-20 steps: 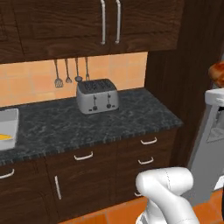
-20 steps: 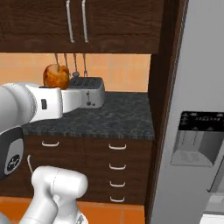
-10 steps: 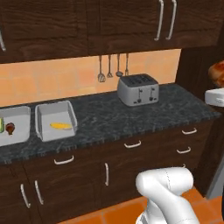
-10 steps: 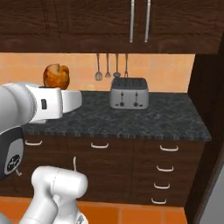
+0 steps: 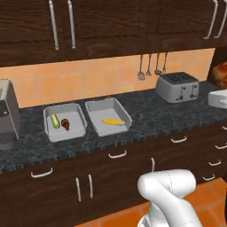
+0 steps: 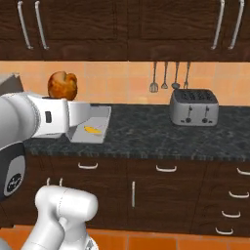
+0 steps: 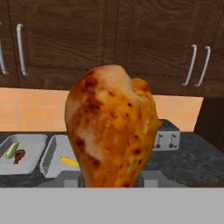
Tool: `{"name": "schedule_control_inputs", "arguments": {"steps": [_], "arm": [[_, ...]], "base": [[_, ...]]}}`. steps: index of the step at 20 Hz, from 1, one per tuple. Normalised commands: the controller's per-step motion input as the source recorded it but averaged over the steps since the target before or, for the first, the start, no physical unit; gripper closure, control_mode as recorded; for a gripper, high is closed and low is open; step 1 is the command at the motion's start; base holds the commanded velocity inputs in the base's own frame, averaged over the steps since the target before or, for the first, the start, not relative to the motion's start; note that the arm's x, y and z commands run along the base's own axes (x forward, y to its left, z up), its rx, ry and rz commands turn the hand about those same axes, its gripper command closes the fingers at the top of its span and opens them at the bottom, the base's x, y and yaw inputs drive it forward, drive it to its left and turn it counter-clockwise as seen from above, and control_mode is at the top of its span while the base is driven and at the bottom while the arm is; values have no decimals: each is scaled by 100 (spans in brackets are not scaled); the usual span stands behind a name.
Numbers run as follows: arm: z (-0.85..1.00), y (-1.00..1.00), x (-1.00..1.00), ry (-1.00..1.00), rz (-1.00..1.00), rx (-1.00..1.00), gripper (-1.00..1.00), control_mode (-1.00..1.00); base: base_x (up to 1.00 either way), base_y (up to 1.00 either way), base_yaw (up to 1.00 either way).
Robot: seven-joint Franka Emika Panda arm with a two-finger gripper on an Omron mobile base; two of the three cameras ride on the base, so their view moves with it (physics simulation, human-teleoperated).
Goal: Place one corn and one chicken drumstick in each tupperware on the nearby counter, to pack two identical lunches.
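Hand view: my gripper (image 7: pixel 111 179) is pinched on a chicken drumstick (image 7: pixel 111 127), meaty end up, glossy orange-brown; it blocks the middle of this view, and my finger tips are hidden behind it. In the right base view the same drumstick (image 6: pixel 63 86) sits above my forearm, held in the air, near side of the counter (image 6: pixel 161 132). In the left base view it shows at the far right edge (image 5: pixel 220 74).

Nothing stands between my held piece and the trays except open air over the floor and cabinet fronts.

On the counter (image 5: pixel 146 111), left base view: two grey tupperware trays side by side, just apart. Left tupperware (image 5: pixel 49 114) holds the husked corn (image 5: pixel 54 121) and a second, darker drumstick (image 5: pixel 65 124), the two just beside each other. Right tupperware (image 5: pixel 127 119) holds the plain yellow corn (image 5: pixel 112 121) lying across its floor, alone.

Right of the trays, well apart: a steel toaster (image 5: pixel 178 87), set toward the back wall. Left of the trays, at the picture's edge: a grey appliance (image 5: pixel 8 116), kind not clear. Farther back, on the orange tiled wall: utensils (image 5: pixel 152 66) hanging above and left of the toaster. Dark upper cabinets (image 5: pixel 106 22) with silver handles over all.
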Motion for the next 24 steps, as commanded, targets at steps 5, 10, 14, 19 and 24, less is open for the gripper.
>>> {"name": "schedule_control_inputs", "arguments": {"steps": [5,10,14,19,24], "arm": [[0,0,0,0,0,0,100,100],[0,0,0,0,0,0,100,100],[0,0,0,0,0,0,100,100],[0,0,0,0,0,0,100,100],[0,0,0,0,0,0,100,100]], "base": [[45,100,0],[62,29,5],[14,-22,23],[45,0,23],[35,0,13]]}}
